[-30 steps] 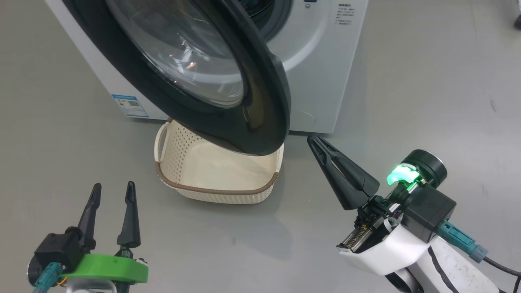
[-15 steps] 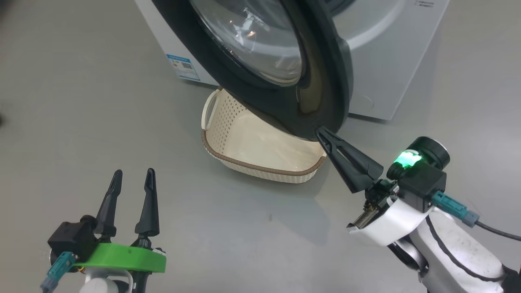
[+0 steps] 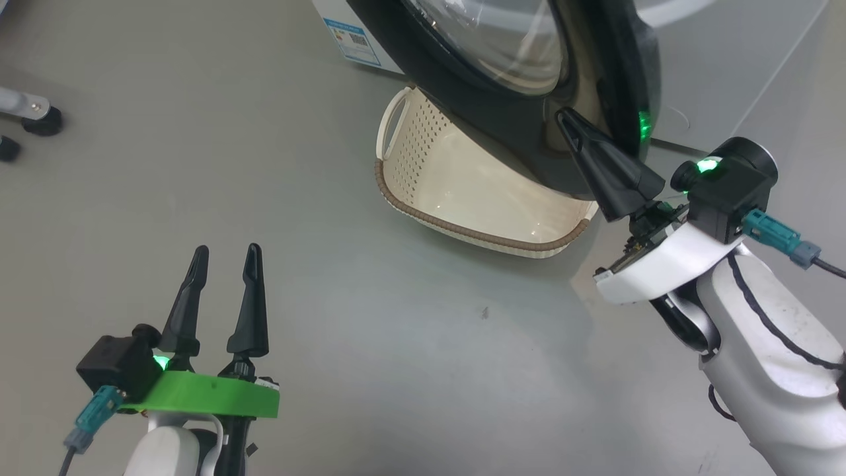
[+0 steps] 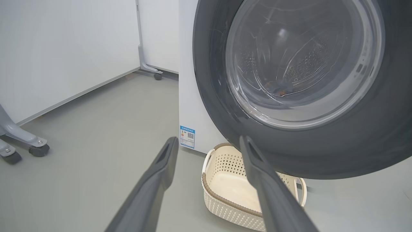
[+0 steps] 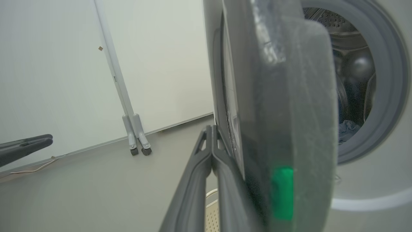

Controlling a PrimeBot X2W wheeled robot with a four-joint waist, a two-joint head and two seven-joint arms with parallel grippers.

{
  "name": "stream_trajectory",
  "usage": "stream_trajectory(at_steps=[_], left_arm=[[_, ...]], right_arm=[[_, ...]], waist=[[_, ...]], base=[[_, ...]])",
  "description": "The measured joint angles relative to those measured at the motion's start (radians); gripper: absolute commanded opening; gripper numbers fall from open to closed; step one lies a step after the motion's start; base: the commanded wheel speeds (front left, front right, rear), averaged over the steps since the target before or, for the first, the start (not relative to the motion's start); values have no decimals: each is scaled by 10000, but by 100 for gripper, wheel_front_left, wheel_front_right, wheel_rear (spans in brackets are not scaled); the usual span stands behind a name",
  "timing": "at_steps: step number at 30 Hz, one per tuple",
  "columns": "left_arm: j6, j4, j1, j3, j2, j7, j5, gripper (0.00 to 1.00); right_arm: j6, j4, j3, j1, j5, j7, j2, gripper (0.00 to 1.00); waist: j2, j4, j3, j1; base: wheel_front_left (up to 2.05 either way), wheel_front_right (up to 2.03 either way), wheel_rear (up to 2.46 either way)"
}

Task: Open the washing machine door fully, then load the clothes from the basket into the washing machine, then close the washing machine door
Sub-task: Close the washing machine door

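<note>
Right gripper (image 3: 563, 116) now at door (image 3: 502, 129) rim

1. Small cream perforated plastic basket with brown woven-look rim (image 3: 423, 152): its far right corner is hidden under the large round black-rimmed glass door (image 3: 522, 142).
2. The door's upper part is cut off by the head view's top edge.
3. Small blue label (image 3: 350, 33) on the big white washing machine (image 3: 720, 73): the print is too small to read.
4. Bluish cloth (image 5: 348, 127) in the steel drum: mostly hidden behind the door's blurred edge, so its pattern cannot be made out.

basket (image 3: 423, 142): cream, perforated, brown rim | washing machine door (image 3: 515, 132): glossy black rim | floor (image 3: 396, 317): grey
</note>
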Motion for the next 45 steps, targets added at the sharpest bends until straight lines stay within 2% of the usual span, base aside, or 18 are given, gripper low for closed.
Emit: stream_trajectory(at_steps=[3, 14, 19, 25, 38, 45], left_arm=[[0, -63, -90, 21, -4, 0, -19, 100], [0, -182, -293, -249, -42, 0, -130, 100], [0, -213, -377, -433, -54, 0, -297, 100], [0, -240, -573, -629, -63, 0, -529, 100], [0, -316, -962, -1022, -84, 0, -669, 100], [-2, -314, -1290, -1252, -100, 0, -826, 100]], right_arm=[[-98, 274, -301, -209, 150, -29, 148, 0], [-360, 851, -1221, -1631, 203, -81, 23, 0], [-360, 1133, -1546, -2300, 203, -123, -198, 0], [-370, 1421, -1994, -3280, 550, -125, -96, 0], [-339, 2104, -2025, -5414, 420, -63, -144, 0], [-163, 2598, -2048, -5859, 420, -127, -77, 0]], waist=[[0, 109, 213, 0], [0, 69, 777, 1], [0, 41, 1050, 0], [0, 41, 1418, 1], [0, 77, 2243, 1], [0, 89, 2526, 1]], base=[[0, 0, 0], [0, 0, 0], [0, 0, 0], [0, 0, 0], [0, 0, 0], [0, 0, 0]])
